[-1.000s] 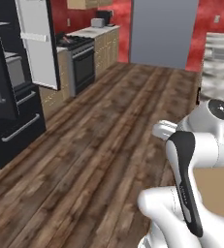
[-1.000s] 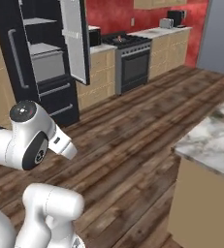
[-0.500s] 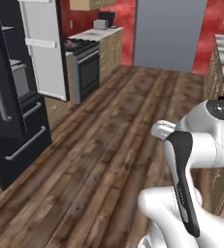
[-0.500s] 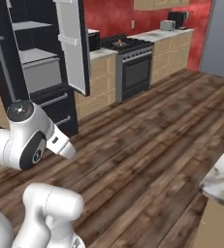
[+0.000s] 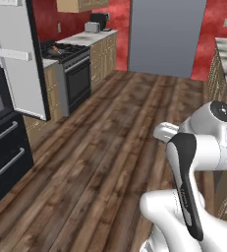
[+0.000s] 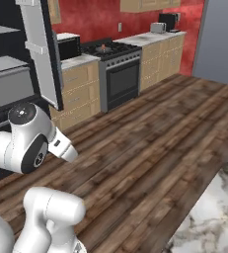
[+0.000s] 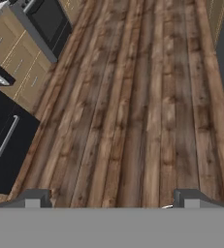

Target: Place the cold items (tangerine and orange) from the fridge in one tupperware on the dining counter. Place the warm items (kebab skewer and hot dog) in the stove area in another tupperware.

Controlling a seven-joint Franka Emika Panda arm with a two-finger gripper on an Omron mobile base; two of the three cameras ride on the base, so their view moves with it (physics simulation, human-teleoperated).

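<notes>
Open fridge door [image 5: 17, 59] beside stove [image 5: 66, 61], wooden floor [image 5: 100, 147].

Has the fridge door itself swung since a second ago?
Cannot tell. The fridge door stands open beside the stove; the whole view shifted, so the base moved.

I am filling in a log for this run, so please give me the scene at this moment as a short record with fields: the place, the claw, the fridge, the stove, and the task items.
place: kitchen with a wooden floor and red walls
claw: open, holding nothing, aimed down at the floor
fridge: black, its door swung open, to the left of the stove
stove: black oven front, something small and reddish on the burners, too small to name
toaster: on the counter beyond the stove
marble counter: at the robot's right
task items: no fruit or tupperware can be made out
</notes>
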